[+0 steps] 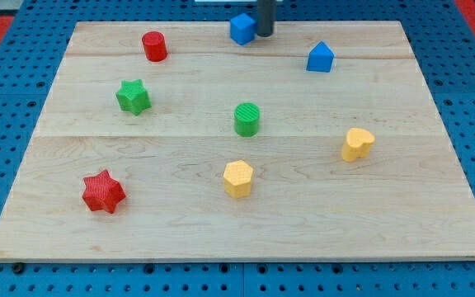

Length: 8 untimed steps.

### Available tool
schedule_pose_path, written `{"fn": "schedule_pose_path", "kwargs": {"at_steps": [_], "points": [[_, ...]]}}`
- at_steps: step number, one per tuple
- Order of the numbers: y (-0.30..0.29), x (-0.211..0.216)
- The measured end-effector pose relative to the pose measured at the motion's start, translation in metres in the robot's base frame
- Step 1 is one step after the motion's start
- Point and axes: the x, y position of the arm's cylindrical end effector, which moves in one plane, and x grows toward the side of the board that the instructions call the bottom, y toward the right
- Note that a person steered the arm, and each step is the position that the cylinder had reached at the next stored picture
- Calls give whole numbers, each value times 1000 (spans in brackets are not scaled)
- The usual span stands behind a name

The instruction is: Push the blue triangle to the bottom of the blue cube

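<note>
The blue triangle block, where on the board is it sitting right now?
The blue triangle sits near the view's top, right of centre, to the right of the blue cube and my tip, and above the yellow heart.

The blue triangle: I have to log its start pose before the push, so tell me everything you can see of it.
The blue triangle is a small, matte blue, plastic-looking block with a peaked top over flat sides. It stands upright on the wooden board, near the view's top right. Nothing touches it. The blue cube sits apart, up and to its left, with my tip at that cube's right side.
</note>
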Motion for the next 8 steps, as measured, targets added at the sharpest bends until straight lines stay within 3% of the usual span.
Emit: {"fn": "schedule_pose_path", "kwargs": {"at_steps": [1,2,4,6,8], "points": [[-32,18],[-27,62],[40,126],[121,107],[67,71]]}}
